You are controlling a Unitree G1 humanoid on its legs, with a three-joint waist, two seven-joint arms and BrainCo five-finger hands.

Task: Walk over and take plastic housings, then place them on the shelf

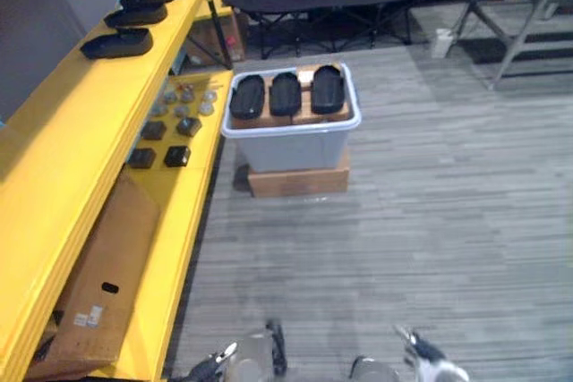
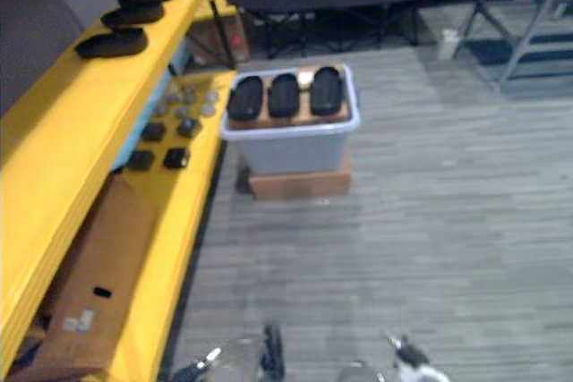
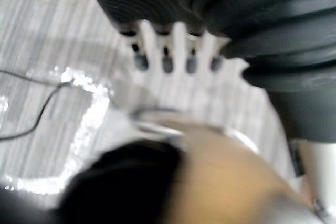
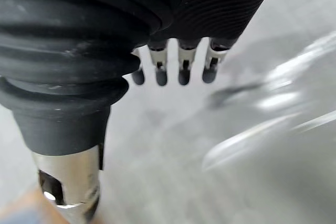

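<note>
— Where do we see the plastic housings [image 1: 285, 93]?
— Three lie side by side in the grey bin [image 1: 295, 148], which sits on a brown box [image 1: 298, 182] on the floor, just beside the yellow shelf [image 1: 72, 140]. Three more housings [image 1: 116, 43] lie in a row on the shelf's top board.
— And our hands?
— Our left hand [image 3: 173, 40] and right hand [image 4: 170, 64] hang low over the floor, well apart from the bin, fingers straight and released, holding nothing.
</note>
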